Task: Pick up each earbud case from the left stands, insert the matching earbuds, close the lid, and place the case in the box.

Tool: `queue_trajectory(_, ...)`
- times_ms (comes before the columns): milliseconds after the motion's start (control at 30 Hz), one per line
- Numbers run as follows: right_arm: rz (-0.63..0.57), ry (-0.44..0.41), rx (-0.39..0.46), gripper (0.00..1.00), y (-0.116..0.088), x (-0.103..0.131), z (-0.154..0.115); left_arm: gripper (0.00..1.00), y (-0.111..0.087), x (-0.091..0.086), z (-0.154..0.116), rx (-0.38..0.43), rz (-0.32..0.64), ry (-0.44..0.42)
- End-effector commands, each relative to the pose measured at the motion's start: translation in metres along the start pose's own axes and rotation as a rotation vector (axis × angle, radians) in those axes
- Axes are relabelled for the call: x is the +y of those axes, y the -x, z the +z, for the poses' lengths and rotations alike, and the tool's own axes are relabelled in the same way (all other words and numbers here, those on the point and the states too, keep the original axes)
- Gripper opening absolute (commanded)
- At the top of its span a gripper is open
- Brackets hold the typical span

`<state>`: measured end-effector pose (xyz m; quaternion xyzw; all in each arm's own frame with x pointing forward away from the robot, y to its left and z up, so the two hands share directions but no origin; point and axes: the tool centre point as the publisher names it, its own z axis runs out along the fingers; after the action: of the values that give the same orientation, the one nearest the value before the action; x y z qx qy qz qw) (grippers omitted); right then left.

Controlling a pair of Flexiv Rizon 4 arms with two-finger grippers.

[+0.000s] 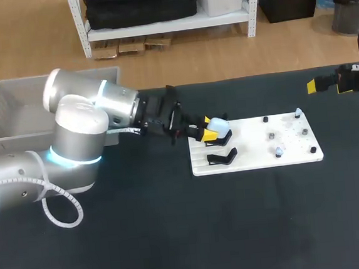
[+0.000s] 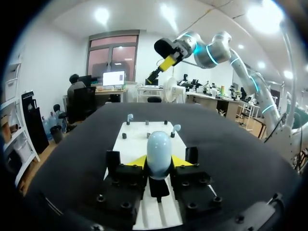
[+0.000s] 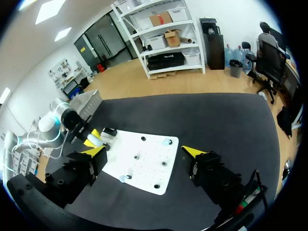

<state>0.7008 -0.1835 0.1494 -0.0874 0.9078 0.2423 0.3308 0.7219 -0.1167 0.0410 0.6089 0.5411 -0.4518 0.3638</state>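
Head view: left arm (image 1: 73, 144) in from the left edge, reaching to mid-frame. Left gripper (image 1: 212, 130) at the left end of the white board (image 1: 257, 160), yellow tips pressed on two sides of the pale blue earbud case (image 1: 220, 125), clamped on it. Case right over the middle black stand (image 1: 213, 143); contact with the stand not clear. Second black stand (image 1: 222, 157) just below in the frame. Two earbuds (image 1: 279, 150) on the board's right half, one at the upper right corner, one lower. Small dark pegs (image 1: 271, 136) between them. Gray box (image 1: 14, 108) in the upper left, beside the black table (image 1: 176, 235). Right gripper (image 1: 317, 86) at the right edge, well apart from the board; finger gap not readable here.

Left wrist view: left gripper (image 2: 159, 162) closed on the earbud case (image 2: 159, 151), a yellow tip against each side. Dark stand (image 2: 159, 187) under the case. White board (image 2: 144, 132) ahead of the fingers, earbuds (image 2: 176, 128) on it. Right arm (image 2: 216, 50) raised beyond the board.

Right wrist view: right gripper (image 3: 144, 151) spread wide, holding nothing, high over the black table, off the white board (image 3: 144, 168). Earbuds (image 3: 167, 142) on the board ahead of it. Left gripper (image 3: 89, 137) with the earbud case (image 3: 93, 141) at the board's end nearest the gray box (image 3: 86, 101).
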Motion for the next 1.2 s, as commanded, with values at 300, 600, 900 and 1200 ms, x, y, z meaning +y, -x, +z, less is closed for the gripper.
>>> queue_trajectory(300, -0.001, 0.003, 0.000, 1.00, 0.000, -0.001, 0.000, 0.00, 0.054, -0.027, -0.020, -0.139, 0.061, 0.060)
queue_trajectory(600, -0.001, 0.003, 0.000, 1.00, 0.000, -0.001, 0.000, 0.00, 0.066, -0.028, -0.020, -0.171, 0.062, 0.074)
queue_trajectory(900, -0.001, 0.003, 0.000, 1.00, 0.000, -0.001, 0.000, 0.00, 0.066, -0.028, -0.020, -0.171, 0.062, 0.074)
queue_trajectory(1200, -0.001, 0.003, 0.000, 1.00, 0.000, -0.001, 0.000, 0.00, 0.066, -0.028, -0.020, -0.171, 0.062, 0.074)
